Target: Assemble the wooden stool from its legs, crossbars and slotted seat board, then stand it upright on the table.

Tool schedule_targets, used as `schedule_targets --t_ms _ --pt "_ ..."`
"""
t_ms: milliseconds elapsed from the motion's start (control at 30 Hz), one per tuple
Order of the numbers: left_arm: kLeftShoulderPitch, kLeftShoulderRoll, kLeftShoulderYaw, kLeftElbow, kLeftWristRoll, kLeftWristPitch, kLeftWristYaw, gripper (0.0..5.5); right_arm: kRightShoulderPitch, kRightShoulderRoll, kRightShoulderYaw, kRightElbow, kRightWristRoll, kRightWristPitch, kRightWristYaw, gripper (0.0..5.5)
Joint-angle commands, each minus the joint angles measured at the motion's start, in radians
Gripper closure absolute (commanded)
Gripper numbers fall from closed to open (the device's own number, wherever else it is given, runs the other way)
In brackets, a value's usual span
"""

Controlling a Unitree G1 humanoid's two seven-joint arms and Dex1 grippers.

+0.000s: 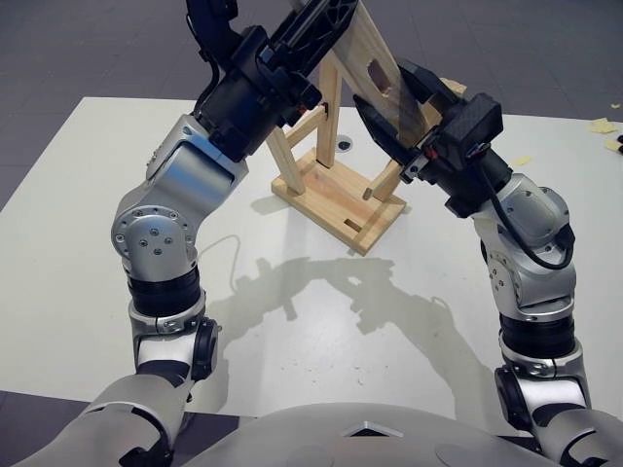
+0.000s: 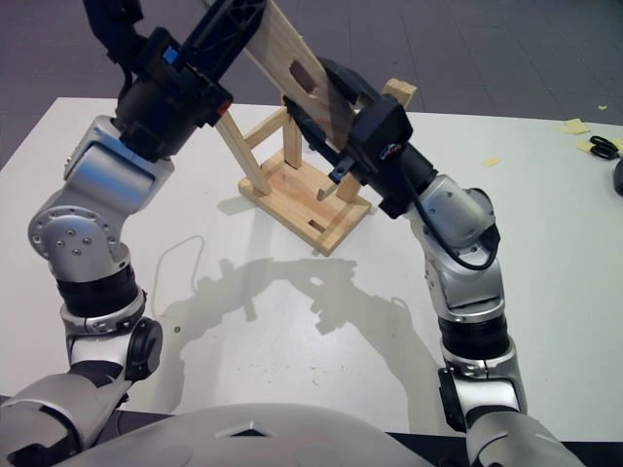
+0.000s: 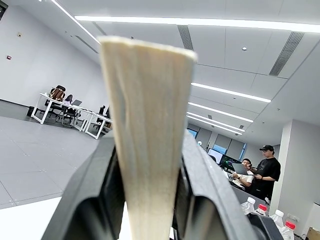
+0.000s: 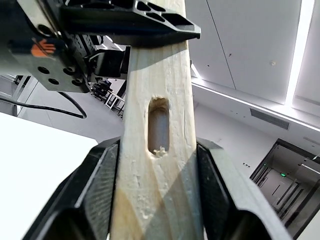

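A slotted wooden board (image 1: 375,58) hangs tilted above the table (image 1: 97,195), held at both ends. My left gripper (image 1: 326,19) is shut on its upper end, and the board's narrow long edge stands between the dark fingers (image 3: 90,195). My right gripper (image 1: 394,102) is shut on the lower part. There its pads (image 4: 100,190) press both edges just below an oblong slot (image 4: 159,125). Under the board a partly built stool frame (image 1: 336,195) lies on the table: a flat plank with legs and crossbars standing up from it.
A thin cable (image 1: 229,253) loops on the table by the left arm. Yellow scraps (image 1: 604,126) and scissors (image 2: 605,146) lie at the far right edge. A round hole (image 1: 348,144) in the tabletop sits behind the frame. Open tabletop lies in front of it.
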Motion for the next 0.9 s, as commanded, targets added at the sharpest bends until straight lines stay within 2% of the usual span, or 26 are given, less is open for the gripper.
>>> schedule_targets --t_ms 33,233,367,433,533,667,767,900 --pt "-0.015 -0.006 0.047 0.017 0.070 -0.056 0.032 4.45 0.002 -0.005 -0.057 0.031 0.093 0.149 -0.003 2.51" --pt "-0.084 0.047 0.218 0.105 0.184 -0.180 0.119 4.45 -0.044 -0.042 -0.196 0.124 0.180 0.256 -0.022 1.53" --pt "-0.119 0.105 0.317 0.147 0.155 -0.198 0.105 4.45 -0.220 0.011 -0.346 0.248 0.241 0.253 -0.183 0.97" --pt "-0.121 0.108 0.340 0.141 0.099 -0.186 0.088 4.45 -0.319 0.005 -0.415 0.372 0.212 0.214 -0.286 0.65" --pt "-0.115 0.119 0.345 0.134 0.030 -0.158 0.030 4.45 -0.367 -0.063 -0.426 0.565 0.073 0.125 -0.375 0.14" --pt "-0.134 0.147 0.348 0.134 -0.041 -0.124 -0.023 4.45 -0.329 -0.127 -0.411 0.779 -0.024 0.054 -0.369 0.10" --pt "-0.132 0.210 0.333 0.115 -0.096 -0.061 -0.102 4.45 -0.265 -0.123 -0.409 0.796 -0.016 0.066 -0.325 0.10" --pt "-0.059 0.312 0.244 0.065 -0.031 0.031 -0.221 4.45 -0.157 -0.083 -0.390 0.706 0.024 0.104 -0.266 0.10"
